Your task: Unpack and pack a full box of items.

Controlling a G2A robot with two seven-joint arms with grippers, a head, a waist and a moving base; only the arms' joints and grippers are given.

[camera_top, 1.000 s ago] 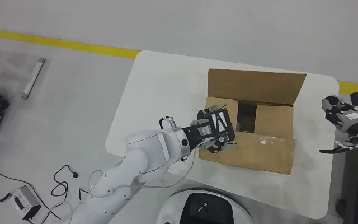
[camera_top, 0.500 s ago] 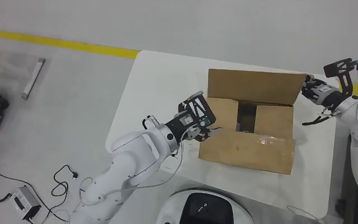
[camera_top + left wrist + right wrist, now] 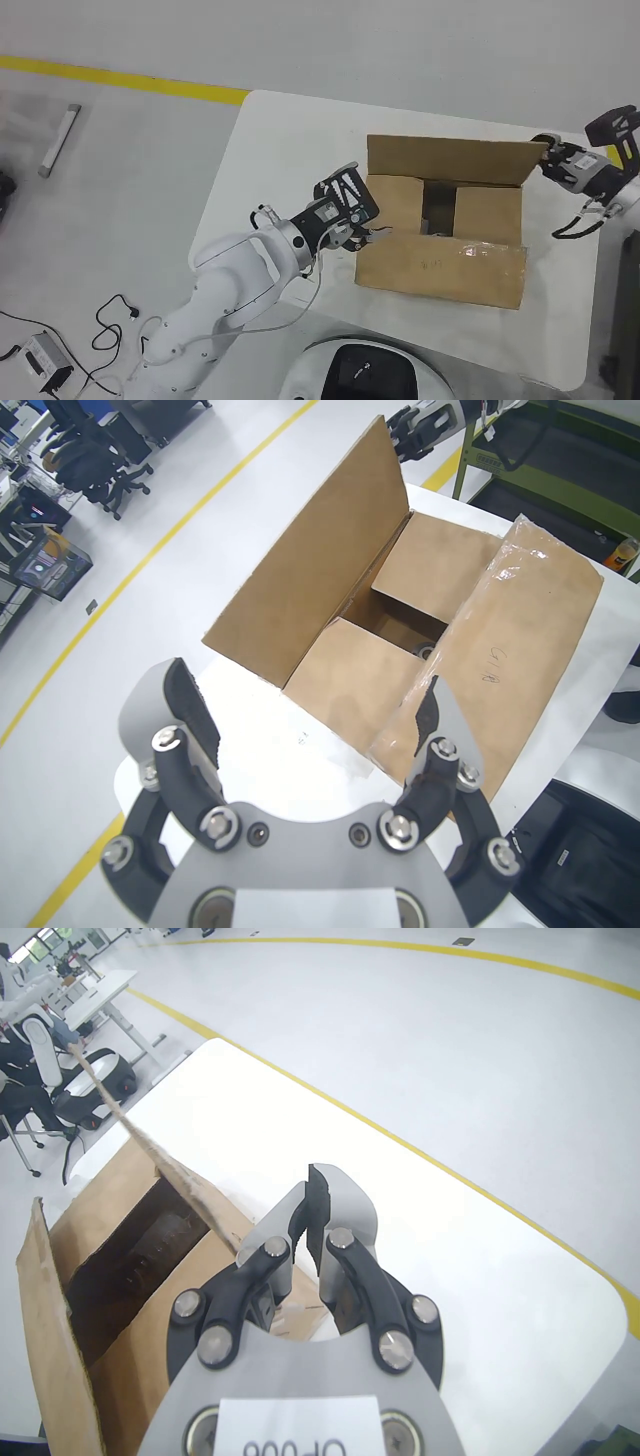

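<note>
White rounded tabletop (image 3: 290,150) bears the brown cardboard box (image 3: 440,270), rear flap (image 3: 450,158) upright. Left gripper (image 3: 305,677) spread empty beside one end; right gripper (image 3: 309,1183) pinched together at that flap's corner. Closing stage, likely; next, fold rear flap down.

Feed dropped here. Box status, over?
Left pincer open, beside box corner. Right pincer shut, at raised far flap corner. Inner flaps folded in, partly covering opening.

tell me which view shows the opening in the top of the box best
The left wrist view: it looks down into the dark opening between the inner flaps. The top view shows it as a narrow dark slot; the right wrist view sees it slantwise, beside a raised flap.
</note>
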